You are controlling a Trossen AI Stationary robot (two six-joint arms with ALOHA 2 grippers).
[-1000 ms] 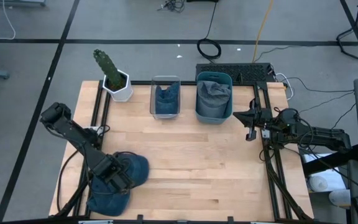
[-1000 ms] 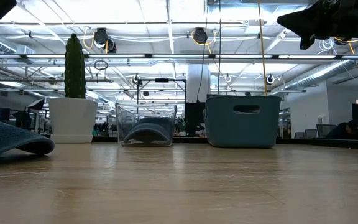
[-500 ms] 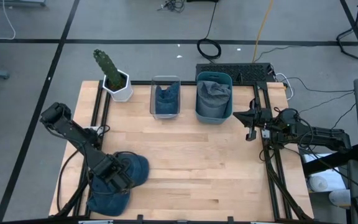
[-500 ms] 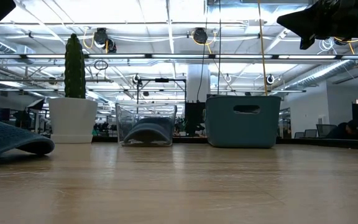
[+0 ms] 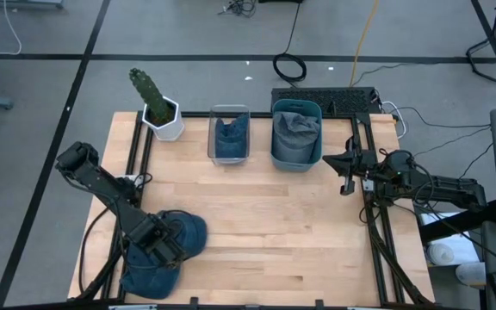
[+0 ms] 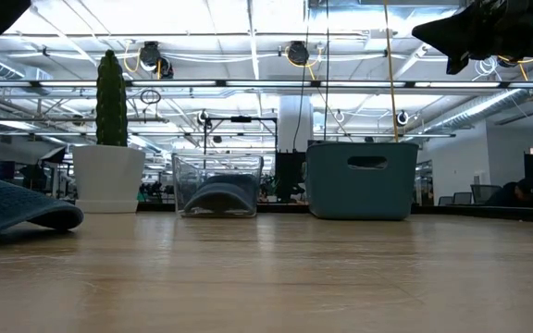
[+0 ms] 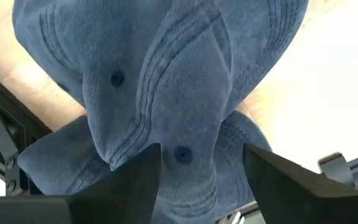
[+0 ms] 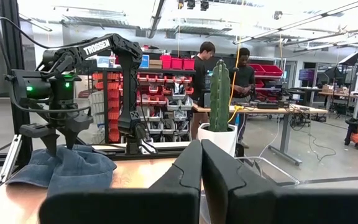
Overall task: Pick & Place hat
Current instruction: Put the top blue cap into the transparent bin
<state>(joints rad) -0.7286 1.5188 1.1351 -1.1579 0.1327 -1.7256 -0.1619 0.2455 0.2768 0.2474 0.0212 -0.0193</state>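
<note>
Blue hat (image 5: 166, 250): near-left corner of table (image 5: 274, 224), unmoved over the last second; crown bunched between left hand (image 7: 201, 180) fingers, not clamped or lifted. Right hand (image 5: 348, 164): closed, parked right edge.

hat (image 5: 183, 234): dark blue corduroy cap, kinda crumpled
pose: folded up along the crown
spot: near-left corner of the tabletop, brim at the front edge

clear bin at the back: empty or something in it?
Not empty. The clear bin holds a blue hat, seen from above and through its wall in the low view, lying at the bottom.
</note>
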